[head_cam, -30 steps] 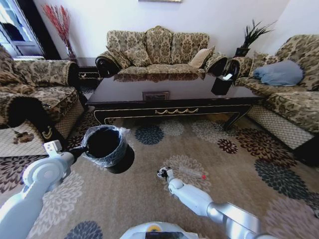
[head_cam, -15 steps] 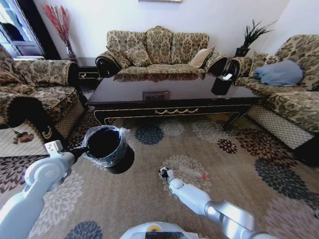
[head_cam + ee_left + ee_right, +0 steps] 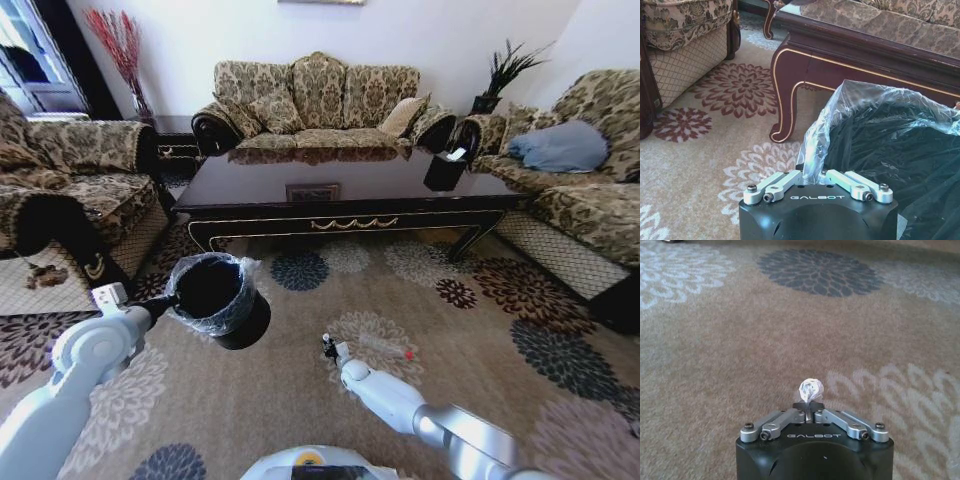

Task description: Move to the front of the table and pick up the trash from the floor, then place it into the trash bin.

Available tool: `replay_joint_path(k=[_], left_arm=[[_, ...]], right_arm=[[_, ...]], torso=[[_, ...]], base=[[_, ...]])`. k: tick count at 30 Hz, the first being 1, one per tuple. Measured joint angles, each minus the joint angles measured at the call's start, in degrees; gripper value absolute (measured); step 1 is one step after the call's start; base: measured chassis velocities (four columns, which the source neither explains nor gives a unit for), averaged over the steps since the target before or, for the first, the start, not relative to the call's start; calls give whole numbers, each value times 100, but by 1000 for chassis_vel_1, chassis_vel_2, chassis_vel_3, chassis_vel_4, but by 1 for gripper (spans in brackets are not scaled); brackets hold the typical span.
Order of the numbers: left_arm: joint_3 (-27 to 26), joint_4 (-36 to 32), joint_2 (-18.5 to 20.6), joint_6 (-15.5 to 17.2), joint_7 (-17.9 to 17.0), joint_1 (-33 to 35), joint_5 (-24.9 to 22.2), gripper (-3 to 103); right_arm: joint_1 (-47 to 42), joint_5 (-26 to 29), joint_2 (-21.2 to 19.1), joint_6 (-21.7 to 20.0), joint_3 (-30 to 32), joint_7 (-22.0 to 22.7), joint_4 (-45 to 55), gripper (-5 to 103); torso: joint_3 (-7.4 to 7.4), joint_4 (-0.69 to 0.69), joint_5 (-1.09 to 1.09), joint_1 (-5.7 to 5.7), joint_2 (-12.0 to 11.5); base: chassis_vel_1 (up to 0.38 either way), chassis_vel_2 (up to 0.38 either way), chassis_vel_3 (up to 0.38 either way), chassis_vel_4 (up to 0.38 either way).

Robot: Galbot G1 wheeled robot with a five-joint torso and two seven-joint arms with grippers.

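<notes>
My right gripper (image 3: 809, 407) is shut on a crumpled white paper piece of trash (image 3: 810, 389), low over the patterned carpet; in the head view it (image 3: 328, 345) sits at the centre. A clear plastic bottle (image 3: 384, 347) with a red cap lies on the carpet just right of it. My left gripper (image 3: 812, 176) is shut on the rim and liner of the round black trash bin (image 3: 890, 150), holding the bin (image 3: 215, 293) to the left of the right gripper. The dark brown table (image 3: 340, 190) with gold trim stands beyond both.
Patterned sofas surround the table on the left (image 3: 70, 170), back (image 3: 315, 100) and right (image 3: 580, 170). A black tissue box (image 3: 445, 168) stands on the table's right end. A curved table leg (image 3: 787, 95) is close behind the bin.
The right gripper has shifted very slightly and closed on the paper piece. The left arm still holds the bin in about the same place.
</notes>
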Motion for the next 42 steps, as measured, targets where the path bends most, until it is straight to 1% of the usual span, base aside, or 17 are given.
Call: replay_joint_path(k=[2,3,7,10,11,15,16,18,19,23,28,33,35,37,38,41,42], left_arm=[[0,4,1,0,2,0,2,4],[1,7,3,0,6,1,7,4],[11,11,3,-1,15,8,21,4],[39,12,-32,-2,20,47,52,4],[39,12,-32,-2,20,47,52,4],[108,-51,-122,-3,23,170,125,4],[108,-51,-122,-3,23,170,125,4],[207,-105,-165,-3,98,302,266,4],[207,-105,-165,-3,98,302,266,4],[303,-178,-198,14,66,393,302,4],[381,-212,-198,43,-4,450,222,4],[484,-244,-195,102,-114,428,49,4],[573,-264,-166,155,-244,387,-77,4],[707,-280,-101,236,-492,306,-358,4],[707,-280,-101,236,-492,306,-358,4],[918,-223,-23,248,-586,155,-489,4],[988,-212,-15,247,-589,101,-505,4]], right_arm=[[0,2,-30,3,0,0,44,5],[-3,14,-127,12,2,0,194,1],[-20,23,-294,21,36,0,457,0],[-75,-2,-694,81,143,11,935,0],[-75,-2,-694,81,143,11,935,0],[-121,-107,-1328,231,391,69,1686,0],[-121,-107,-1328,231,391,69,1686,0],[-123,-103,-1725,242,581,112,2401,0],[-123,-103,-1725,242,581,112,2401,0],[-53,-122,-2160,252,847,139,3432,0],[41,-346,-2332,420,1021,108,3985,0],[200,-519,-2385,637,1067,-140,4466,0],[317,-472,-2386,724,992,-229,4673,0],[484,-345,-2368,790,805,-268,4840,0],[484,-345,-2368,790,805,-268,4840,0],[774,-287,-2274,1092,516,-608,4933,0],[897,-290,-2211,1264,396,-814,4940,0]], torso=[[0,0,0,0,0],[0,0,0,0,0],[0,0,1,0,0],[0,1,2,0,0],[0,1,2,0,0],[0,-2,0,0,0],[0,-2,0,0,0],[-1,-1,0,0,0],[-1,-1,0,0,0],[-1,2,1,0,0],[0,-1,1,0,0],[-1,1,0,0,0],[-1,0,-1,0,0],[0,0,0,0,0],[0,0,0,0,0],[0,0,-1,0,0],[0,0,0,0,0]], base=[[0,0,0,0],[0,0,0,0],[0,0,0,0],[0,0,0,0],[0,0,0,0],[0,0,0,0],[0,0,0,0],[0,0,0,0],[0,0,0,0],[0,0,0,0],[0,0,0,0],[0,0,0,0],[0,0,0,0],[0,0,0,0],[0,0,0,0],[0,0,0,0],[0,0,0,0]])
